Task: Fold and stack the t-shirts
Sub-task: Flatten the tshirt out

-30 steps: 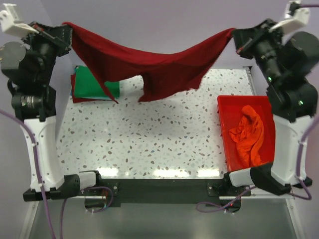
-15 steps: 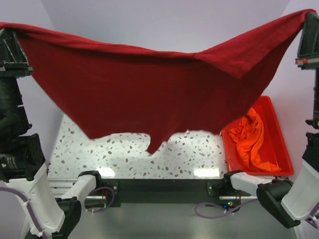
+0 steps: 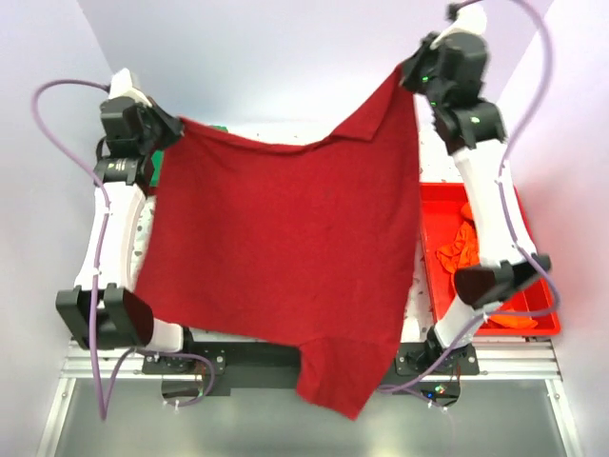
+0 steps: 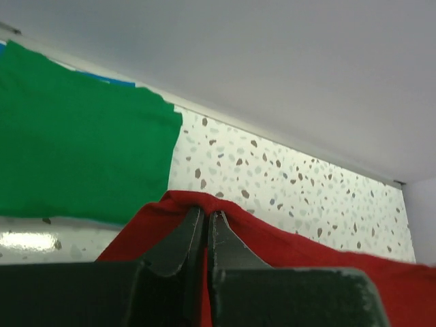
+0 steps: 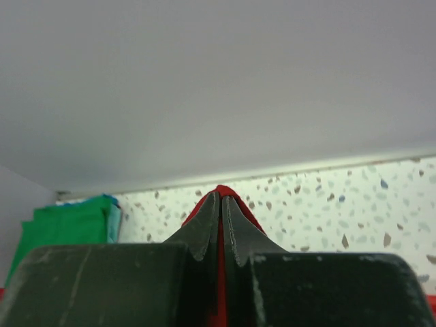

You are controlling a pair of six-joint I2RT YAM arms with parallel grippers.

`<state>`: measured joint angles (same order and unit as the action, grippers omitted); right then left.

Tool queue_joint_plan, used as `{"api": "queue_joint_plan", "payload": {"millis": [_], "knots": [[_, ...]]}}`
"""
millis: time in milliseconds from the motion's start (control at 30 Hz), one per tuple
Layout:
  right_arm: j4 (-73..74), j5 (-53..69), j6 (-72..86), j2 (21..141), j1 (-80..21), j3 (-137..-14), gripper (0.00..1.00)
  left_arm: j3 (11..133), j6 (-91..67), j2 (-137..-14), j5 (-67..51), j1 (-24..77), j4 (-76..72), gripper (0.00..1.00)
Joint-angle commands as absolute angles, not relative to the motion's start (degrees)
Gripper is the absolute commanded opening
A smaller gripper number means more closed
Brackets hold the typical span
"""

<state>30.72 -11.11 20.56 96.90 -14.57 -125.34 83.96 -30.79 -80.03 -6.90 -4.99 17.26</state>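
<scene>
1. The red shirt (image 3: 285, 248) hangs in the air as one spread sheet, clear of the table (image 4: 286, 184); in the top view it hides most of the table, its top edge running from 10 o'clock to 1 o'clock and one lower corner drooping past the near edge at 6 o'clock.
2. The left gripper (image 4: 206, 218) is pinched tight on a ridge of red cloth at the shirt's 10 o'clock corner; its wrist view shows the fingers together with cloth humped over the tips.
3. The right gripper (image 5: 219, 201) is likewise clamped on the red shirt, at the 1 o'clock corner; it sits nearer 12 than the left one, so the top edge slopes.
4. Done, as I judge it: the green shirt (image 4: 75, 163) lies flat and squared on the table at about 11 o'clock, which reads as the top of a stack of folded shirts, with red and blue ones under it; a blue edge shows along its far side.
5. In hand: the red shirt is only spread, with no fold in it yet; laying it flat looks like the step under way.
6. Left to do: fold the red shirt and stack it on the green one; then the orange shirt (image 3: 464, 249), which lies crumpled in the tub (image 3: 436, 214) at 3 o'clock; more than half of the task appears finished.
</scene>
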Motion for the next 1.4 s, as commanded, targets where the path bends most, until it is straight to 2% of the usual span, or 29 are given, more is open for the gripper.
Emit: {"api": "queue_joint_plan", "payload": {"millis": [0,167,400,667,833,1000,1233,1367], "knots": [[30.32,-10.90,20.39,94.75,-14.24,-127.00,0.00,86.31,-29.10,-77.60,-11.60,-5.10,14.05,0.00],[30.41,-10.63,20.57,90.63,-14.24,-125.95,0.00,86.84,-28.57,-75.68,-13.62,-5.10,14.76,0.00],[28.66,-12.65,19.25,79.11,-14.33,-126.04,0.00,86.66,-28.74,-63.92,-12.04,-5.10,14.24,0.00],[22.59,-14.85,15.38,67.51,-14.33,-126.47,0.00,90.60,-27.07,-49.42,-3.26,-5.10,13.44,0.00],[21.01,-15.73,13.01,64.34,-14.33,-129.28,0.00,97.19,-23.12,-46.15,2.97,-4.75,17.22,0.00],[18.90,-15.03,13.27,63.72,-14.33,-129.82,0.00,98.62,-22.85,-45.26,4.92,-4.04,18.37,0.00],[17.14,-16.79,14.32,69.25,-14.33,-120.51,0.00,84.07,-29.44,-49.38,1.24,-4.04,19.68,0.00],[18.54,-19.94,14.06,80.73,-14.33,-114.71,0.00,71.92,-29.10,-58.34,-0.95,-4.04,18.73,0.00]]}}
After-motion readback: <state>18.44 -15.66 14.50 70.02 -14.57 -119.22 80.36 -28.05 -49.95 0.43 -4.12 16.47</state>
